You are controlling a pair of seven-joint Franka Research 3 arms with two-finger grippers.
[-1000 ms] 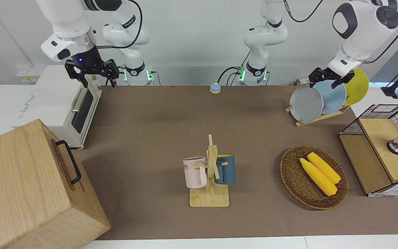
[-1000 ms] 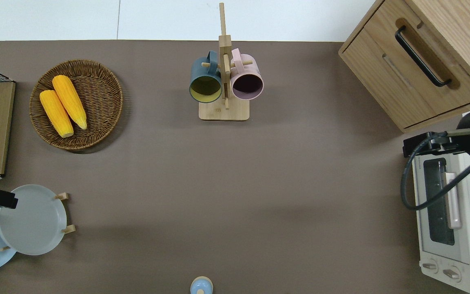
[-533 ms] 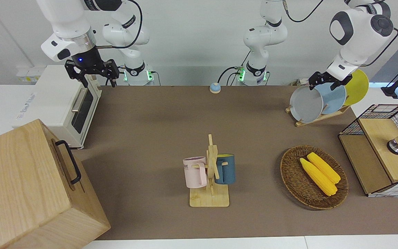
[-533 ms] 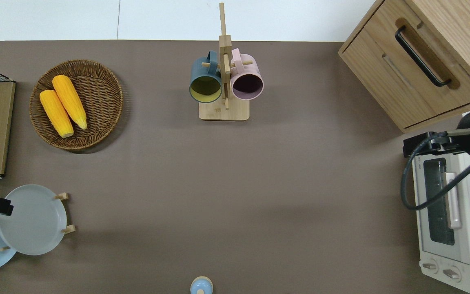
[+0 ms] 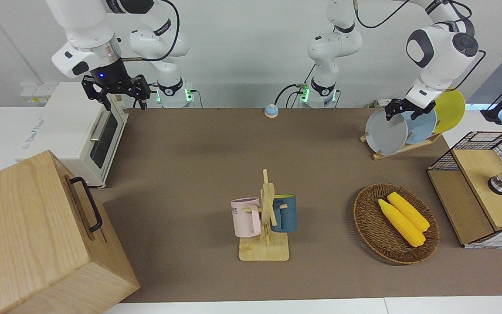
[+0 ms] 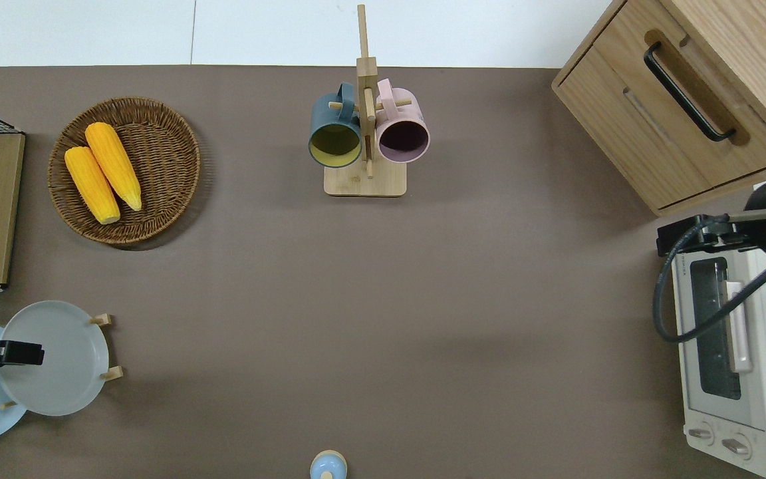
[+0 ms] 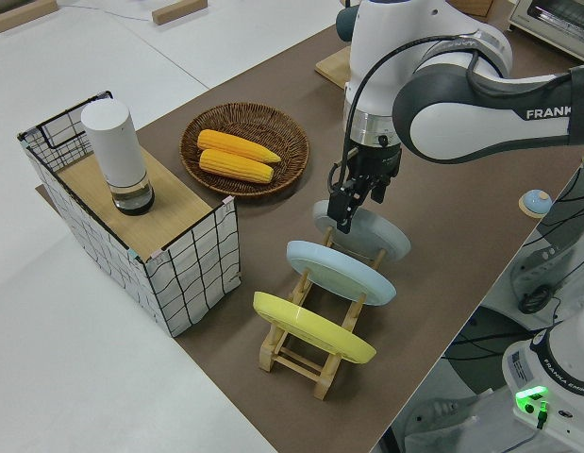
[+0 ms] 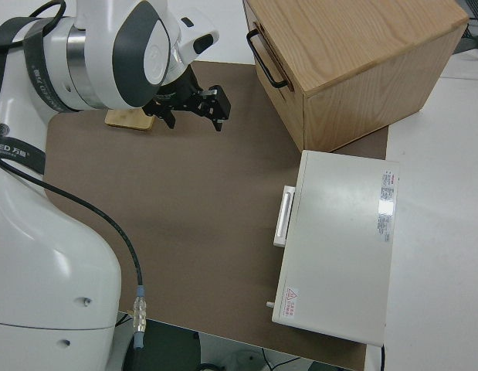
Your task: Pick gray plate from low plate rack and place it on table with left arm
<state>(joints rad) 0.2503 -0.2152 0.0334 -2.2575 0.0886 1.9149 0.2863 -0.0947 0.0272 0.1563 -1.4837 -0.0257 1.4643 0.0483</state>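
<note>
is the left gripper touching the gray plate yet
Cannot tell. In the left side view the left gripper sits at the upper rim of the gray plate, but no view shows contact or a gap plainly.

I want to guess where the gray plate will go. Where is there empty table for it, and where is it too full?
The biggest bare patch of table lies between the low plate rack and the toaster oven, nearer to the robots than the mug stand. It is crowded where the gray plate stands, with the corn basket and the wire box close by.
</note>
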